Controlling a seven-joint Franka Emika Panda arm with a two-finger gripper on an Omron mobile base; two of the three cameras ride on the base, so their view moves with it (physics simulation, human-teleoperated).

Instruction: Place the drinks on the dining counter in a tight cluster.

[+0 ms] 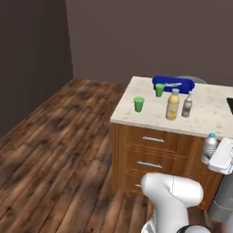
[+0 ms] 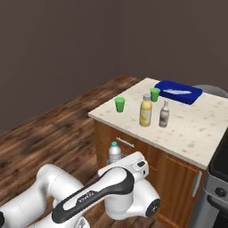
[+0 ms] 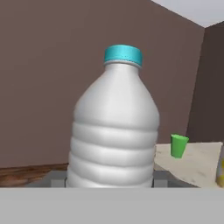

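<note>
The jaws (image 3: 109, 181) hold the upright water bottle (image 1: 210, 148) in front of the drawers, below the worktop (image 1: 136, 119) edge. The juice bottle (image 1: 172, 104) and brown bottle (image 1: 187, 105) stand above, further left.

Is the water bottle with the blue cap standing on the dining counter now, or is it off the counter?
Off the counter. The water bottle is upright in the gripper, in front of the drawers, below the dining counter.
</note>
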